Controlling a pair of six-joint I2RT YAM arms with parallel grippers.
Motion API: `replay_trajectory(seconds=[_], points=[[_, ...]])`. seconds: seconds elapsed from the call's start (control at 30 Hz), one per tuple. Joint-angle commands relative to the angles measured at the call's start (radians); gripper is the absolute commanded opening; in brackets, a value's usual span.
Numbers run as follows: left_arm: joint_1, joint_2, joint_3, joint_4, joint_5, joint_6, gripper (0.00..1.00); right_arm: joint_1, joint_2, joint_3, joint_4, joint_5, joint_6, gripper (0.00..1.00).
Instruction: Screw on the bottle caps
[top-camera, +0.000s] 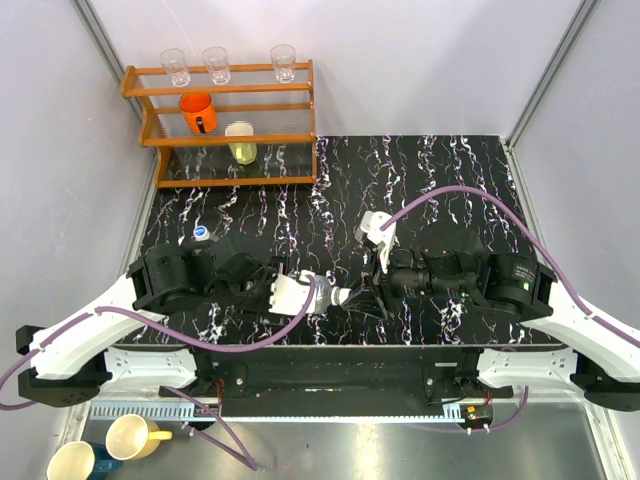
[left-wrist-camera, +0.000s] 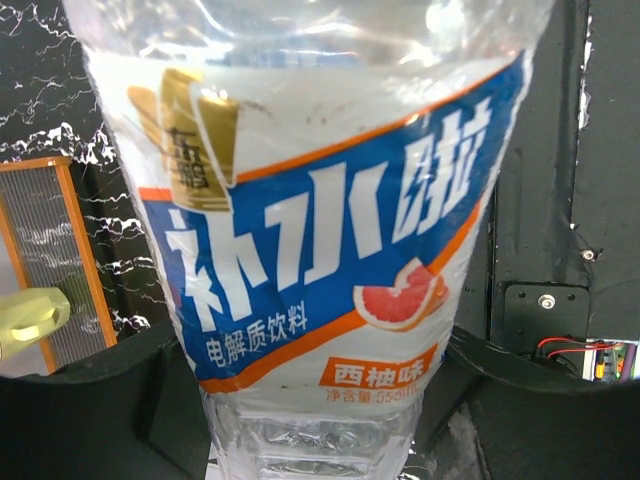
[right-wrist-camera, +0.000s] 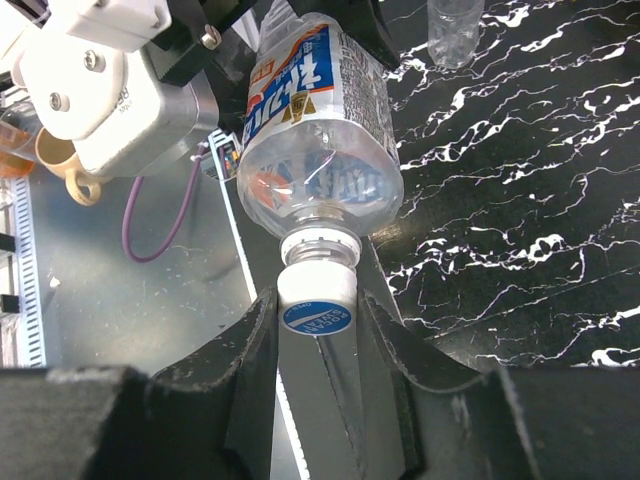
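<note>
Pinched tight between the right gripper's (right-wrist-camera: 318, 318) fingers sat a blue-topped white cap (right-wrist-camera: 316, 290), on the neck of the labelled bottle (right-wrist-camera: 315, 120) just ahead. The left gripper (left-wrist-camera: 320, 410) clasped that bottle's body between half-spread jaws; another cap (top-camera: 201, 232) lay well behind it.

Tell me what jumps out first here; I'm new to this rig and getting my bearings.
A clear bottle with a blue label is held sideways mid-table in the left gripper, while the right gripper pinches its white-and-blue cap at the neck. A wooden rack of glasses and cups stands far left.
</note>
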Motion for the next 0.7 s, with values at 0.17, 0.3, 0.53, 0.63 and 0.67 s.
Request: replay_trajectory(seconds=[0.17, 0.3, 0.53, 0.63, 0.67], points=[[0.029, 0.022, 0.036, 0.174, -0.115, -0.153, 0.52, 0.021, -0.012, -0.035, 0.129, 0.048, 0.012, 0.13], [0.040, 0.021, 0.027, 0.177, -0.100, -0.186, 0.52, 0.022, -0.024, -0.064, 0.183, 0.073, 0.009, 0.13], [0.041, 0.016, 0.027, 0.174, -0.078, -0.175, 0.52, 0.021, 0.012, -0.053, 0.190, 0.030, 0.009, 0.12], [0.041, 0.010, 0.031, 0.168, -0.043, -0.147, 0.52, 0.022, 0.020, -0.056, 0.212, -0.031, 0.025, 0.12], [0.041, 0.005, 0.036, 0.166, -0.025, -0.127, 0.52, 0.022, 0.022, -0.062, 0.227, -0.052, 0.029, 0.12]])
